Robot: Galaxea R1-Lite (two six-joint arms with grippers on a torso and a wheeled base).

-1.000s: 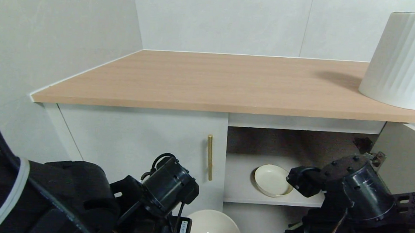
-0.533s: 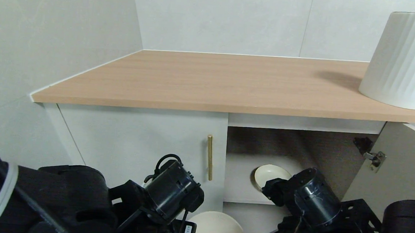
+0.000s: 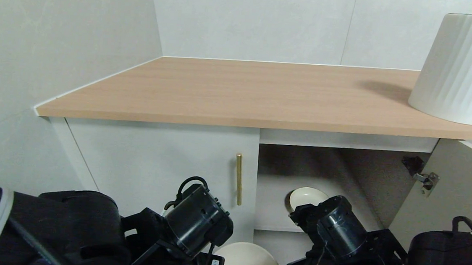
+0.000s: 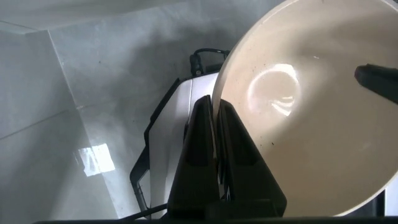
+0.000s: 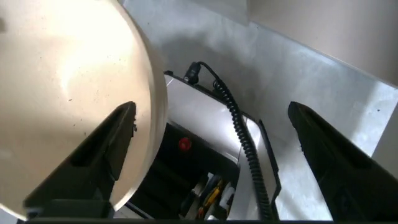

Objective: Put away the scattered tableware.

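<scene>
A large cream bowl [image 4: 311, 118] hangs low in front of the cabinet, and my left gripper [image 4: 214, 109] is shut on its rim. The same bowl [image 3: 244, 263] peeks out at the bottom of the head view, beside the left arm. A small cream plate [image 3: 306, 195] lies on the shelf inside the open cabinet, partly hidden behind my right arm. My right gripper [image 5: 211, 112] is open with the bowl's rim between its fingers [image 5: 102, 162].
A white ribbed cylinder [image 3: 462, 68] stands at the right on the wooden countertop [image 3: 243, 91]. The left cabinet door with its brass handle [image 3: 238, 179] is closed. The right door [image 3: 458, 196] stands open on its hinge [image 3: 424, 179]. A wall closes off the left side.
My right arm has moved down and to the left to the bowl, leaving the small plate on the shelf. The left arm and bowl stayed at about the same height.
</scene>
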